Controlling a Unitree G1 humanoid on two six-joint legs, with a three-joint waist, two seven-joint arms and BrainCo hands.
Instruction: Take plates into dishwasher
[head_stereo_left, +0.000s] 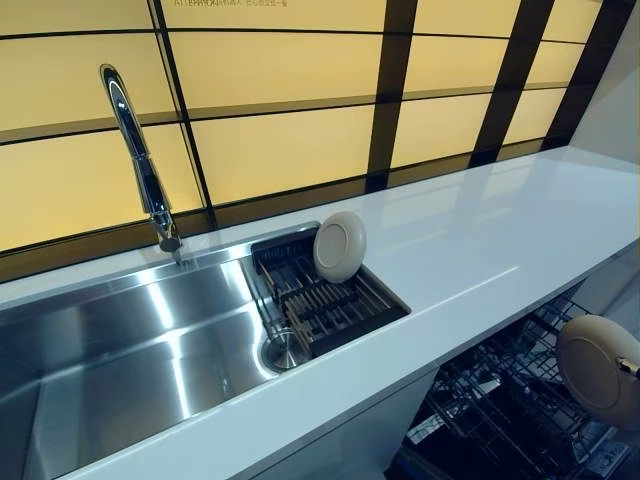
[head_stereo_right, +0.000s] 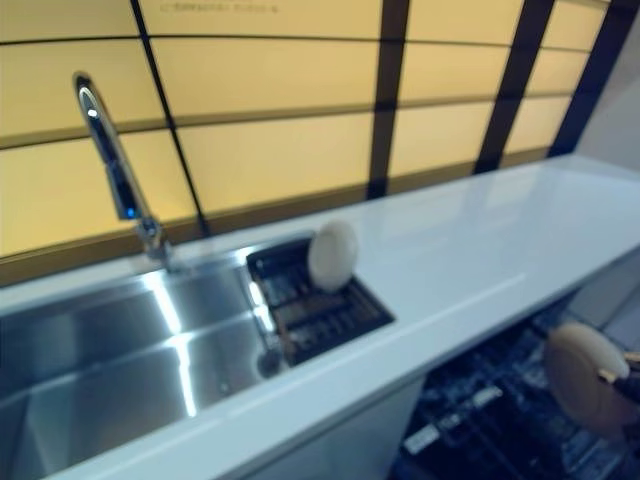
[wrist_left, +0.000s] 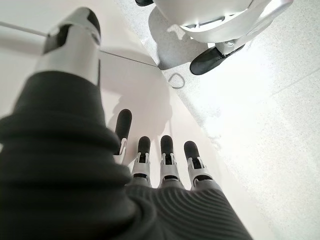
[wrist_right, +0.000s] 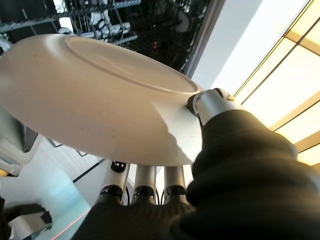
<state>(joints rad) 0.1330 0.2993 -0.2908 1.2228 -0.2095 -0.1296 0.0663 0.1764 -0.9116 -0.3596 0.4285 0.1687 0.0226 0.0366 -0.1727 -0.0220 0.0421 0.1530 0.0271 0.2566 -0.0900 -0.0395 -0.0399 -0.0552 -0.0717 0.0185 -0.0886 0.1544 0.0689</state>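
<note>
Two cream plates: one (head_stereo_left: 339, 246) upright in the dark drying rack (head_stereo_left: 330, 300) at the sink's (head_stereo_left: 120, 350) right end, the other (wrist_right: 95, 95) pinched between the thumb and fingers of the right hand (wrist_right: 212, 107) over the open dishwasher rack (head_stereo_left: 500, 410); left hand (wrist_left: 150, 165) hanging, fingers straight.

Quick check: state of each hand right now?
Left hand: open, fingers straight, holding nothing.
Right hand: shut on a cream plate, pinched between thumb and fingers, over the open dishwasher rack.
</note>
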